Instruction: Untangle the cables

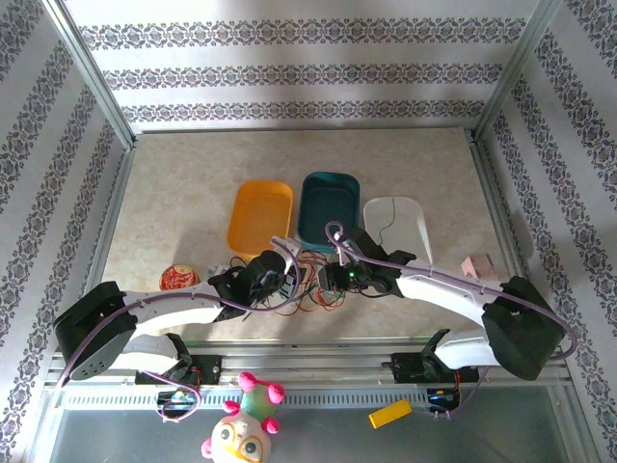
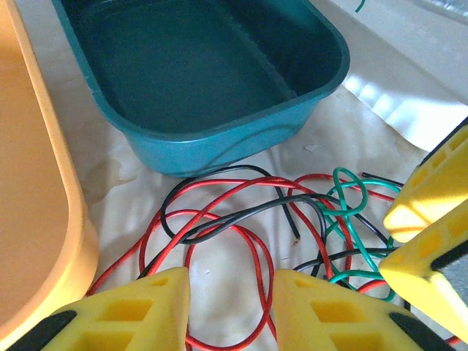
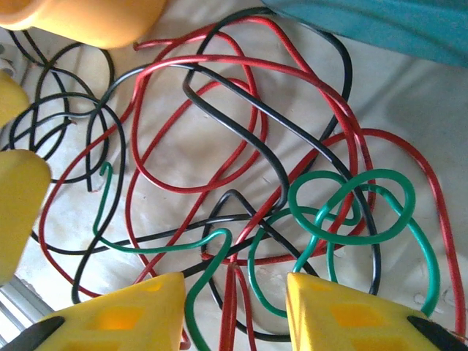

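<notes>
Fingers of your left gripper are blocky yellow plastic with hollow moulded pockets and black strips at the base. They stand apart, released and clamping nothing. A glossy red wire curves through the gap between them, lying on the pale tabletop. Your right gripper has the same yellow fingers, likewise parted. Green and red strands run up between its tips without being pinched.

Just beyond both pairs of tips, the cables sprawl in one loose tangle. They are thin, round, shiny-sheathed strands in red, black and green that cross each other in wide loops. Ahead and to the right of the right fingers, a green wire folds into a pretzel-shaped knot, and a black wire passes through it.

Past the tangle from the left fingers sits a smooth, round-cornered teal plastic tub. An orange tub with a rolled rim stands to their left.
</notes>
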You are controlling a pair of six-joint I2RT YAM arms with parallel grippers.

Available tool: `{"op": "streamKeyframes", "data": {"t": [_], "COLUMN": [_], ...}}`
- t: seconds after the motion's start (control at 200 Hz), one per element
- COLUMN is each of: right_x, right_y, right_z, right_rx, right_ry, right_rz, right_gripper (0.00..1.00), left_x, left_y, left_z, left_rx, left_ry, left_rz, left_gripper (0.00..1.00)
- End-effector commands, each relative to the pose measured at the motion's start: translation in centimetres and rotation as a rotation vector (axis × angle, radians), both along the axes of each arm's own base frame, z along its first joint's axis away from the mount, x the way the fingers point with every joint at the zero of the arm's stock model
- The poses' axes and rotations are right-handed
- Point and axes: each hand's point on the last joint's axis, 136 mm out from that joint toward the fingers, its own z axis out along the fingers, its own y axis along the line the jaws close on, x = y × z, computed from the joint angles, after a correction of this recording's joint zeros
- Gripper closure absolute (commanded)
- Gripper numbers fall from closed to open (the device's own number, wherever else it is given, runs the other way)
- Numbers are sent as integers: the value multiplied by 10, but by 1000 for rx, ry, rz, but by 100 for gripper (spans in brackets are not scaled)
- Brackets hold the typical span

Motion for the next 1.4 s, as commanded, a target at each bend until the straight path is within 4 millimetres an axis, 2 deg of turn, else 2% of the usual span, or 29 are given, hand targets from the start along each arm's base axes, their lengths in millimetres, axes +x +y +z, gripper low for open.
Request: {"op": "streamKeyframes", "data": {"t": [0.0, 0.22, 0.33, 0.5, 0.8, 0.984, 1.194, 1.334, 1.394], "right_x": [-7, -5, -2, 5, 11, 19, 39, 43, 42], "right_y": [2, 4, 2, 0, 3, -12, -54, -67, -68], "right_z": [-7, -2, 6, 35, 102, 134, 152, 152, 147], "right_rx": [-9, 3, 4, 22, 168, 233, 271, 321, 314], "right_ry": [13, 2, -28, -88, -195, -264, -362, -335, -313], "right_rz": [31, 39, 26, 23, 27, -40, -263, -329, -333], "right_gripper": [63, 87, 93, 94, 96, 98, 100, 100, 100], "left_x": [-2, -4, -4, -5, -4, -3, -6, -7, -10], "left_y": [-1, -4, -6, -10, -12, -7, -2, 1, -4], "left_z": [-2, -4, -4, -4, -12, -25, -39, -39, -31], "left_rx": [5, 2, 1, -5, 2, 21, 38, 47, 29], "left_ry": [2, 13, 14, 21, 34, 49, 74, 74, 67], "left_rz": [-3, -17, -20, -35, -35, -10, 6, 5, -26], "left_gripper": [65, 65, 65, 65, 65, 66, 66, 66, 62]}}
